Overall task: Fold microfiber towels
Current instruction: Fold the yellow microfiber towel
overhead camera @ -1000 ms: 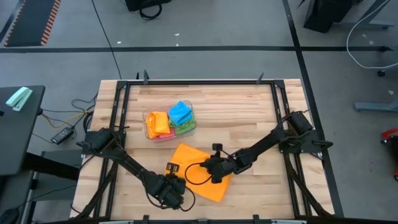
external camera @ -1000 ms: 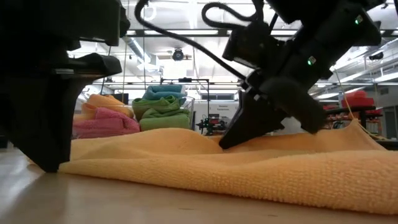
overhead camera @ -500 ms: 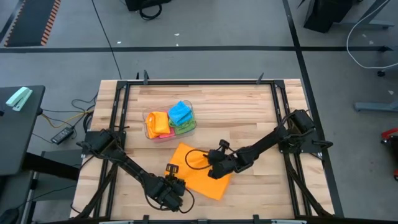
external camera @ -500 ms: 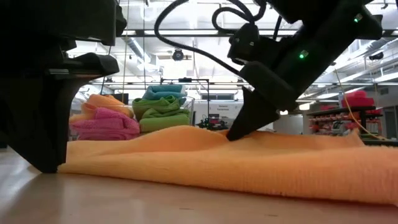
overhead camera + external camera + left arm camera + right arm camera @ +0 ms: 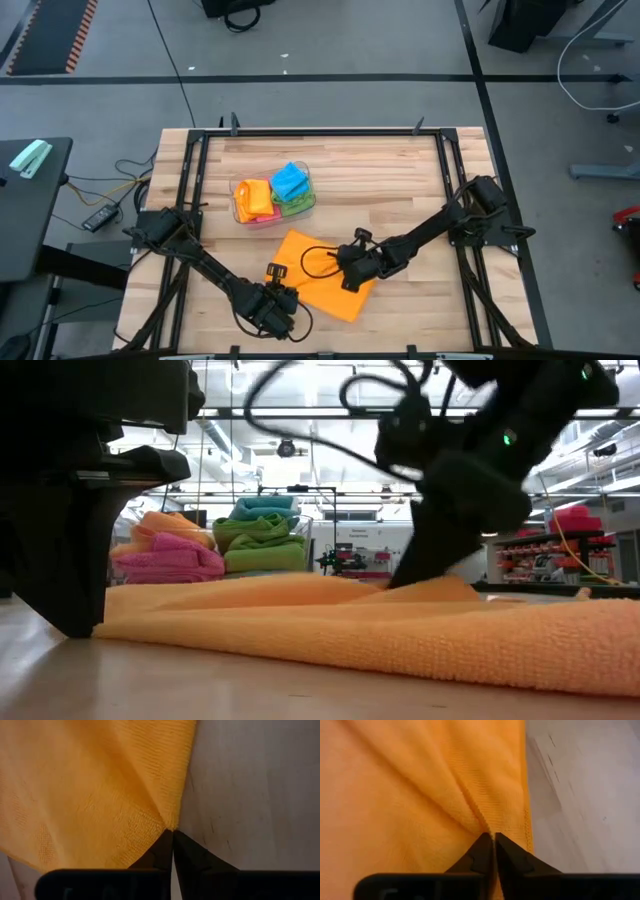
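I see the orange towel [image 5: 325, 275] spread on the wooden table [image 5: 400, 180], near its front edge, with both arms down on it. My left gripper [image 5: 277, 303] sits at the towel's front-left edge; in the left wrist view its two fingertips [image 5: 165, 845] are pressed together with the towel's edge [image 5: 170, 822] bunched into a pleat right at the tips, so I read it as clenched on the orange towel. Bare table wood lies just beside that pinch.

My right gripper [image 5: 350, 275] is on the towel's right side, close to the edge there. In the right wrist view its fingers [image 5: 482, 851] meet almost tip to tip with a ridge of orange cloth [image 5: 470, 800] running up from between them; looks like a pinch on a fold, but I cannot tell for sure whether it is clamped or letting go. The towel's hem and bare wood show just beyond those tips.

From table height, the towel [image 5: 380, 625] lies in low rumples between the two grippers, left gripper [image 5: 75, 595] planted at its near end, the right gripper [image 5: 435, 560] farther off on a raised hump.

Behind the grippers, well apart from them, stands the clear tub [image 5: 272, 200] with folded pink, orange, green and blue towels [image 5: 289, 182] piled in it
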Tool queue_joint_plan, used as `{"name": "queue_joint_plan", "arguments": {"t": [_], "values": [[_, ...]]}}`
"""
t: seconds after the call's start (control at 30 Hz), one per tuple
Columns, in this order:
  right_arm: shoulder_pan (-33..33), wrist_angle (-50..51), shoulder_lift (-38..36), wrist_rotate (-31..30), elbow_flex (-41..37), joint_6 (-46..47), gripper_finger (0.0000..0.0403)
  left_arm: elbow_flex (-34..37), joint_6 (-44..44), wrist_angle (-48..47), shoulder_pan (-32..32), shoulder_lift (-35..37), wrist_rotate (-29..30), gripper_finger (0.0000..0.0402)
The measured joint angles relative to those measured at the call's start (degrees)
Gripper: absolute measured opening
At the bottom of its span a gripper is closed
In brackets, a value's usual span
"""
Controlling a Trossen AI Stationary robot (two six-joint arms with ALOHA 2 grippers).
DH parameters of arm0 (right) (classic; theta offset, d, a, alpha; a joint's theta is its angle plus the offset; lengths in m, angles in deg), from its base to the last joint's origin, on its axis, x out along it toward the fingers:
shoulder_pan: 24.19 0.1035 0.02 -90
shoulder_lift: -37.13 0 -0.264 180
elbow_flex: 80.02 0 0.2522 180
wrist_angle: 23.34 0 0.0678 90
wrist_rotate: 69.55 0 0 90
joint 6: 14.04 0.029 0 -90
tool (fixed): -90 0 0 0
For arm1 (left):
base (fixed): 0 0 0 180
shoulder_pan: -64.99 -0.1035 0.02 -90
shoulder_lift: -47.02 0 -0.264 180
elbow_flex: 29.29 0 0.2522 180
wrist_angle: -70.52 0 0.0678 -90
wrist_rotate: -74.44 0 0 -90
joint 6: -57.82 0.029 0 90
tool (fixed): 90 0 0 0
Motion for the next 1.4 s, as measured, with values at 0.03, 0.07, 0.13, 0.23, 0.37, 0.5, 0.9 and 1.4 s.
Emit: {"name": "queue_joint_plan", "arguments": {"t": [0.03, 0.07, 0.13, 0.23, 0.37, 0.5, 0.9, 1.4], "values": [[0.0, -0.2, -0.4, 0.3, 0.6, -1.3, 0.0057, 0.0, 0.0, 0.0, 0.0, 0.0, -0.1, 0.0024], [0.1, 0.0, -0.9, 0.6, 0.8, -2.7, 0.0069, 0.0, 0.0, 0.0, 0.0, 0.1, -0.1, 0.0024], [0.2, -0.2, -1.7, 1.9, 2.1, -5.2, 0.0092, 0.0, 0.0, 0.0, 0.0, 0.2, -0.2, 0.0022], [0.2, -1.0, -2.7, 1.8, 3.1, -9.1, 0.0121, 0.0, -0.1, 0.1, 0.0, 0.5, -0.5, 0.0017], [-0.1, -8.7, -2.6, -0.5, 3.3, -16.2, 0.0142, 0.0, -0.1, 0.1, 0.0, 0.6, -0.6, 0.0016], [-1.8, -14.9, -2.3, -1.3, 3.3, -22.0, 0.0143, 0.0, -0.1, 0.1, 0.0, 0.6, -0.5, 0.0023], [-10.9, -24.6, 4.7, 7.7, 3.2, -27.7, 0.0127, 0.0, -0.1, 0.0, 0.0, 0.6, -0.4, 0.0017], [-2.0, -28.9, 7.5, 21.1, 3.3, -25.8, 0.0127, 0.0, -1.0, -0.2, -0.5, 0.6, 0.8, 0.0018]]}}
